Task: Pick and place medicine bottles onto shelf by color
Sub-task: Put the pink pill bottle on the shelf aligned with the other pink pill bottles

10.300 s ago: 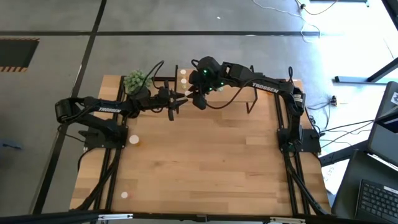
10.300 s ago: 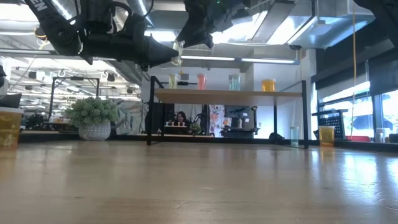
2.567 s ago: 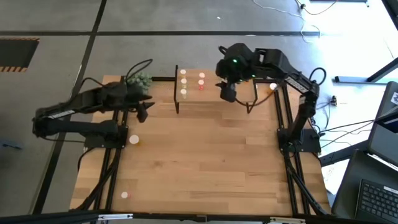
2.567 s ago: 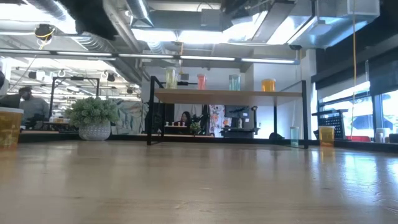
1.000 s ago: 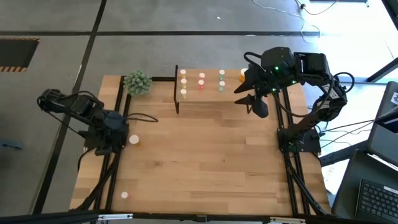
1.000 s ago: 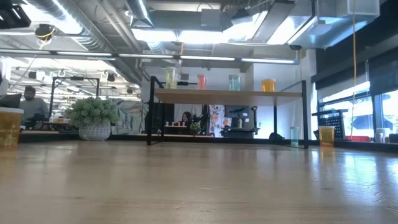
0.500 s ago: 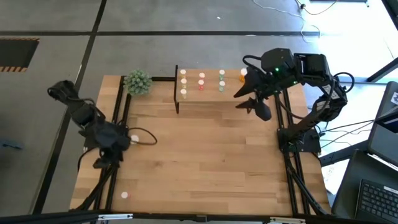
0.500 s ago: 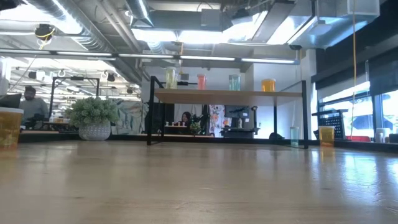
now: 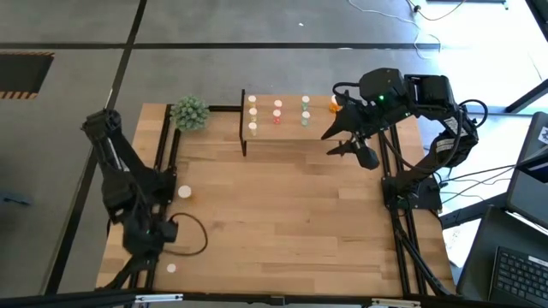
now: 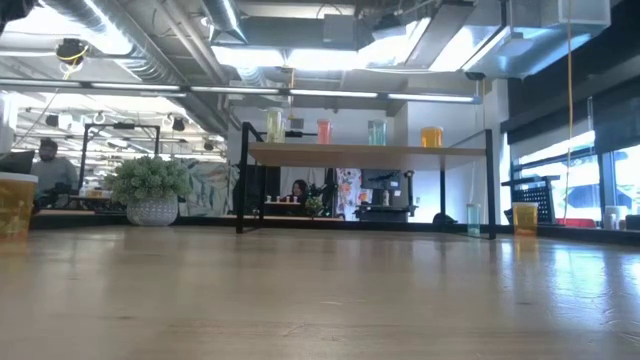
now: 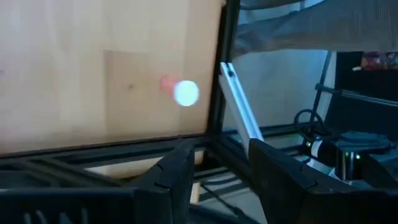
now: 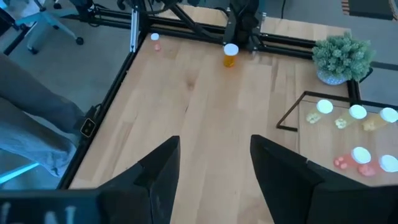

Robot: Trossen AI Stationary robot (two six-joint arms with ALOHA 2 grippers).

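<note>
Swinging away from the small light-wood shelf [image 9: 282,128], my left gripper [image 11: 214,165] now hovers open and empty over the pink-red bottle [image 11: 180,91] at the table's near-left corner; right gripper [image 12: 214,165] open, empty beside the shelf.

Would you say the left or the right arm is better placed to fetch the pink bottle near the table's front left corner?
Left, probably. The left gripper hangs open just beside the pink bottle, while the right gripper waits across the table by the shelf.

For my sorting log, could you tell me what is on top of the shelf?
Small capped bottles stand on the shelf: yellowish, red, green groups. The orange one is partly hidden from above.
</note>
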